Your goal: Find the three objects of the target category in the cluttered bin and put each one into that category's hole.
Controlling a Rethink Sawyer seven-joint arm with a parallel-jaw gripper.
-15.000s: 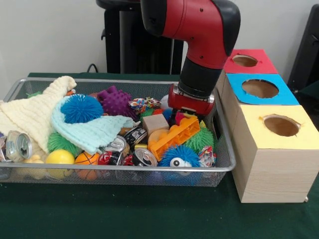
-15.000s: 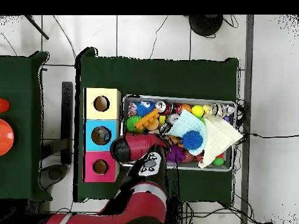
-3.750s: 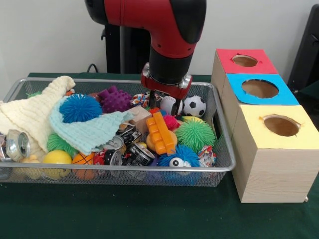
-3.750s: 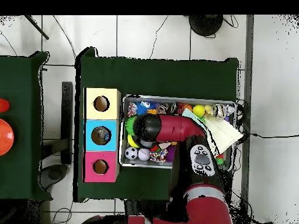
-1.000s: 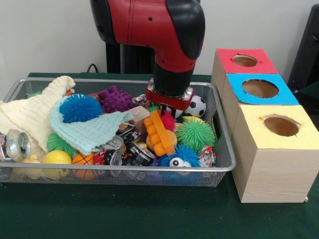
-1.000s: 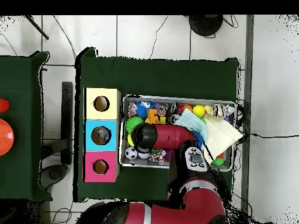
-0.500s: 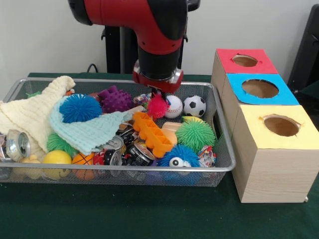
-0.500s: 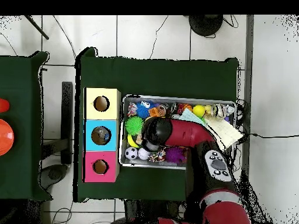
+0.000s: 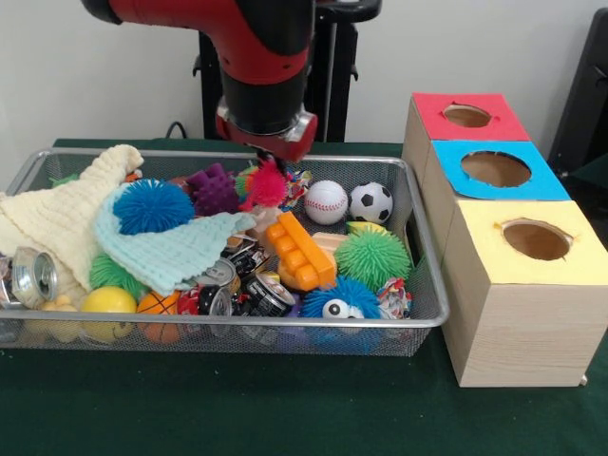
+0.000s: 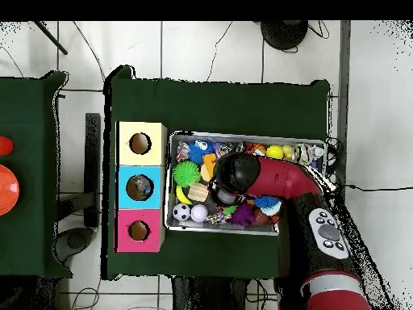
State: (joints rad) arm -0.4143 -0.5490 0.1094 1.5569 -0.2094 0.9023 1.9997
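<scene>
Gripper [image 9: 269, 169] pinching a pink spiky ball [image 9: 267, 186], held just above the clutter near the far side of the bin [image 9: 427, 313]. Purple knobby toy [image 9: 217, 188] beside it, baseball [image 9: 326, 201] and mini soccer ball [image 9: 370, 201] to its side. Orange block [image 9: 299, 250], green spiky ball [image 9: 372, 258] and knit cloths [image 9: 166, 249] nearer the front. Bin sits on green table, next to the three wooden boxes [image 9: 518, 285]. Overhead, arm covers the bin's middle [image 10: 173, 223].

I see the table [image 9: 237, 408] covered in dark green cloth. Directly on it sits the bin [image 9: 418, 318], wire mesh, crammed with toys and cloths. Just beside the bin, three wooden boxes [image 9: 518, 323] stand in a touching row, tops yellow, blue, red, each holed.
</scene>
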